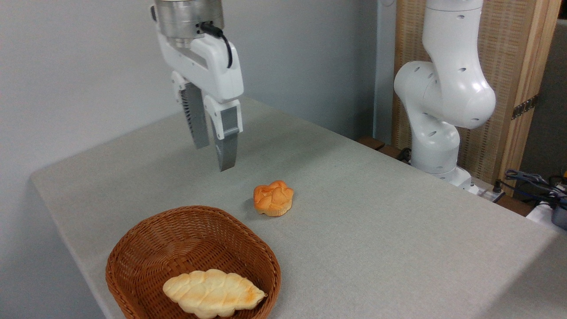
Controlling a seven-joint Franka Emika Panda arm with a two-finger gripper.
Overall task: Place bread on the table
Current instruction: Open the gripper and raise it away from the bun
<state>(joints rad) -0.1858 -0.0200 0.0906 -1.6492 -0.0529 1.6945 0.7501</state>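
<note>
The bread (273,198), a small orange-golden bun with a lobed top, rests upright on the light grey table (376,212), just beyond the basket's far rim. My gripper (214,157) hangs in the air above and to the left of the bun, well clear of it. Its two fingers (227,150) point down with a wide gap between them and hold nothing, so it is open.
A brown wicker basket (133,248) stands at the table's front left with a pale braided loaf (212,293) inside. The arm's white base (436,133) rises at the table's far right edge, with cables (531,181) beside it. A grey wall runs behind.
</note>
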